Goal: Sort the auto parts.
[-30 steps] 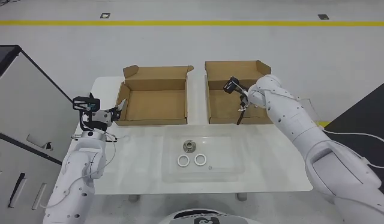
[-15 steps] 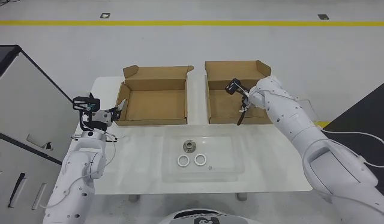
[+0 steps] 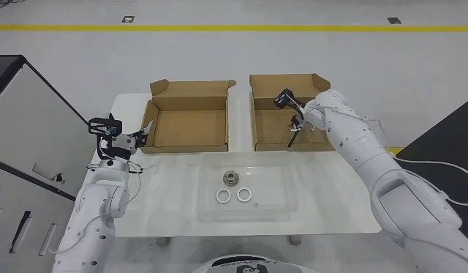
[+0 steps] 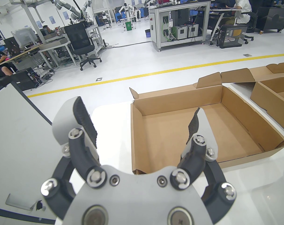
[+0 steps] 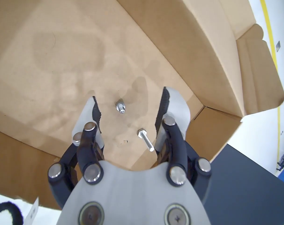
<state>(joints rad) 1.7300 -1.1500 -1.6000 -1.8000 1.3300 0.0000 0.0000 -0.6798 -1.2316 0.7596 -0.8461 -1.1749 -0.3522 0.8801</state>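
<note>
My right gripper (image 3: pixel 293 135) hangs open and empty low in the middle of the right cardboard box (image 3: pixel 269 123). In the right wrist view, two silver bolts (image 5: pixel 121 107) (image 5: pixel 145 139) lie on the box floor (image 5: pixel 62 47) below the open gripper (image 5: pixel 129 93). A metal hub (image 3: pixel 230 177), two white rings (image 3: pixel 222 195) (image 3: pixel 245 195) and a tiny part (image 3: pixel 255 204) lie in the clear tray (image 3: pixel 281 192). My left gripper (image 3: pixel 144 132) (image 4: pixel 137 105) stands open and empty at the left side of the left box (image 3: pixel 184 123) (image 4: pixel 191 129), which holds nothing.
The two open boxes stand side by side at the table's far half, flaps raised at the back. A grey panel (image 3: pixel 36 119) stands left of the table. The white table (image 3: pixel 168 192) has bare room left and right of the tray.
The right gripper has shifted slightly toward the far side in the right box. The left arm and the parts in the tray have not moved.
</note>
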